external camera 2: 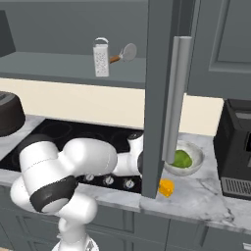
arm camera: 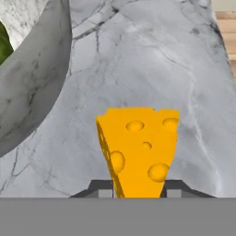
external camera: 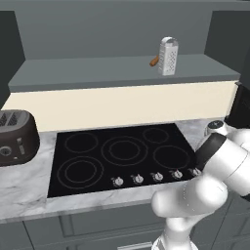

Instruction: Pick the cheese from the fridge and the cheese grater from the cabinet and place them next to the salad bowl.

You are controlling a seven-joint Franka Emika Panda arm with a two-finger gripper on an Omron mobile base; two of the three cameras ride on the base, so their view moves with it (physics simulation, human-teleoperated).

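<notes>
One grater (external camera: pixel 168 56) stood upright on the cabinet (external camera: pixel 122 68) shelf above the stove (external camera: pixel 122 156). Rightward, the jaws (arm camera: pixel 137 189) pinched the cheese (arm camera: pixel 138 147) just above the marble worktop (arm camera: pixel 152 69), beside the bowl (external camera 2: pixel 185 158).

Count, per kind: cheese (arm camera: pixel 138 150) x1, holed wedge; cheese grater (external camera: pixel 168 56) x1, on cabinet (external camera: pixel 122 73) shelf; brown-handled utensil (external camera 2: pixel 123 54) x1, beside grater; salad bowl (external camera 2: pixel 185 158) x1; toaster (external camera: pixel 15 136) x1; cooktop (external camera: pixel 122 155) x1 w/ 5 burner rings, 5 knobs along front edge; black appliance (external camera 2: pixel 238 147) x1, far right on counter (external camera 2: pixel 206 193); gripper (arm camera: pixel 138 192) x1, 2 finger tips.
</notes>
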